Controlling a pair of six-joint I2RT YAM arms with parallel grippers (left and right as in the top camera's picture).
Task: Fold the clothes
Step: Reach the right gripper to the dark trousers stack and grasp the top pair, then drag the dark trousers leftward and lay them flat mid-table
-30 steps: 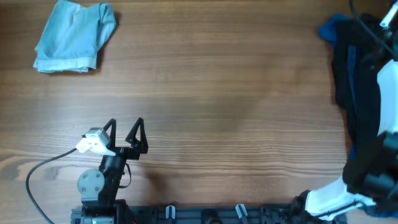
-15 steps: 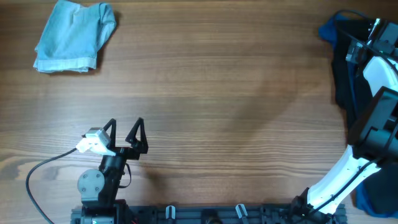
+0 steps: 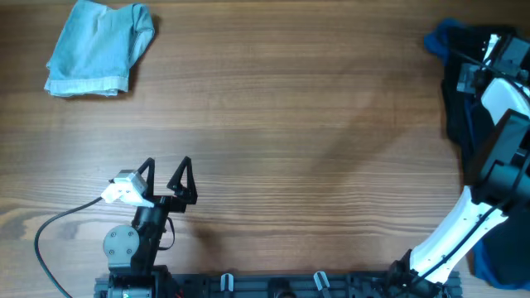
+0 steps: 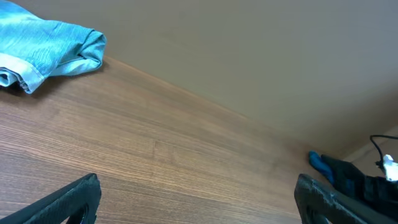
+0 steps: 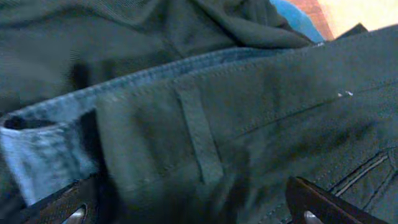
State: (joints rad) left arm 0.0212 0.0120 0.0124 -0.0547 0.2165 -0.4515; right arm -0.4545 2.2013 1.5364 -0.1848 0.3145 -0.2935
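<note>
A folded light blue garment [image 3: 101,47] lies at the table's far left; it also shows in the left wrist view [image 4: 46,46]. A pile of dark and blue clothes [image 3: 458,91] lies at the right edge. My right gripper [image 3: 479,58] hovers over that pile, open, its fingers either side of dark trousers with a belt loop [image 5: 199,140]. My left gripper [image 3: 168,175] is open and empty near the front left, above bare wood [image 4: 199,199].
A blue garment [image 3: 493,265] lies at the front right corner. A cable [image 3: 50,236] loops beside the left arm's base. The wooden table [image 3: 290,141] stretches between the two clothes piles.
My right arm has come down, bringing its gripper over the top of the dark pile. The left arm has not moved.
</note>
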